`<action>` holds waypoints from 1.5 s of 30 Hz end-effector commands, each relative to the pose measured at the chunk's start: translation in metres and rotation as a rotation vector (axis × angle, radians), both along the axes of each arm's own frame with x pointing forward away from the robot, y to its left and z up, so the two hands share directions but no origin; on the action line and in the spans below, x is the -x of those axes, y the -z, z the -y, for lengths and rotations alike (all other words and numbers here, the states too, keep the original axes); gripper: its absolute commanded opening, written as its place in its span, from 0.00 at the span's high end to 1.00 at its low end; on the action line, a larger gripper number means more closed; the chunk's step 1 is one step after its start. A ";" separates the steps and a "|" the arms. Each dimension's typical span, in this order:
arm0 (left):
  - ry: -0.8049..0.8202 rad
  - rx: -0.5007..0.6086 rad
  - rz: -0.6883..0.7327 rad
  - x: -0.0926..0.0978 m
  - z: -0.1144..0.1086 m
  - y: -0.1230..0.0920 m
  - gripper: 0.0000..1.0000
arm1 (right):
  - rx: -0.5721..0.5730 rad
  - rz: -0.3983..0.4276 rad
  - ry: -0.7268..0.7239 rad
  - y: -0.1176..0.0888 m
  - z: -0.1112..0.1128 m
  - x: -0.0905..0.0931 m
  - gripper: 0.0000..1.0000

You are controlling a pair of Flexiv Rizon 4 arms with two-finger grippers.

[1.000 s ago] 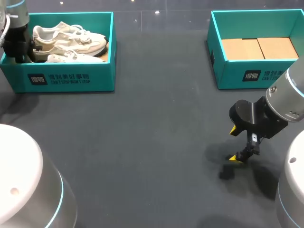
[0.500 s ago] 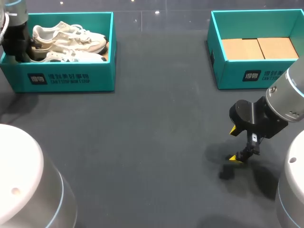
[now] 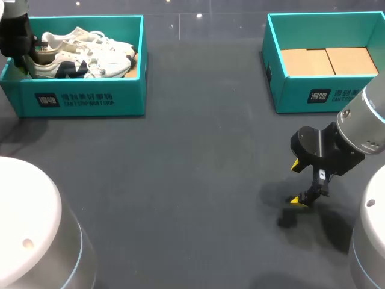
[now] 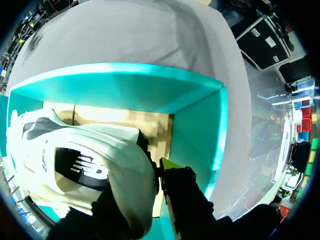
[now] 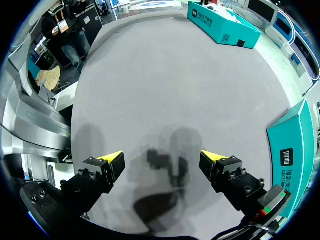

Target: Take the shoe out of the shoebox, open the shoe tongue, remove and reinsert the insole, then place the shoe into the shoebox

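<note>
Left gripper (image 4: 150,177) is at the heel of the shoe (image 4: 85,165), inside the left shoebox (image 3: 84,99). I read it as clamped on the heel. One yellow tip (image 4: 170,164) shows pressed against the heel's outer side, and the other finger is hidden behind the shoe, so that's a judgement. In the head view the shoe sits about upright, dark logo facing the camera, heel end toward my left arm. It's within the box walls, not out of them.

Right gripper (image 5: 167,167) has its fingers spread wide with nothing between them. It hangs low over bare table at my right front, well apart from both boxes.

Progress: step one only, and not finished. The shoe is grasped but not yet out of the box. Opening the tongue, pulling and refitting the insole, and reboxing are all left to do. I can see the insole clearly from here.

A second shoe (image 3: 90,41) lies behind the grasped one in the same box, touching it. It could drag along on the lift.

Right shoebox (image 3: 325,90) sits at the far right with just a cardboard liner (image 3: 328,60) in the bottom.

The table (image 3: 192,180) is a dark grey matte surface, flat, with a wide open stretch between the two boxes for working the shoe.
</note>
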State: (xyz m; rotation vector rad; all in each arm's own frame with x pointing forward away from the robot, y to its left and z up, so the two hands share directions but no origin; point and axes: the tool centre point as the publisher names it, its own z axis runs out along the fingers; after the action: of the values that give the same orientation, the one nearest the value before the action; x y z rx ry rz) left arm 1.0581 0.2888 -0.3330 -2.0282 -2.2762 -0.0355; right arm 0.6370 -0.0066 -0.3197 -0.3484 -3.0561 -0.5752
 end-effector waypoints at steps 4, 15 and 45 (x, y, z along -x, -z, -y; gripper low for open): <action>-0.017 -0.013 0.025 -0.002 -0.003 -0.041 1.00 | -0.001 0.002 0.000 0.000 0.000 0.001 0.00; 0.013 -0.030 0.036 0.009 -0.010 -0.110 1.00 | -0.001 0.002 0.000 0.000 0.000 0.001 0.00; 0.075 -0.108 0.127 0.203 0.078 -0.160 1.00 | -0.001 0.002 0.000 0.000 0.000 0.001 0.00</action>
State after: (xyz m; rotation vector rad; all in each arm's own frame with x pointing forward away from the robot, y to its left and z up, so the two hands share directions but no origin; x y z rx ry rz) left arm 0.9025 0.2208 -0.1746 -2.0332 -2.1591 -0.0990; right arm 0.6370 -0.0066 -0.3197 -0.3484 -3.0561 -0.5753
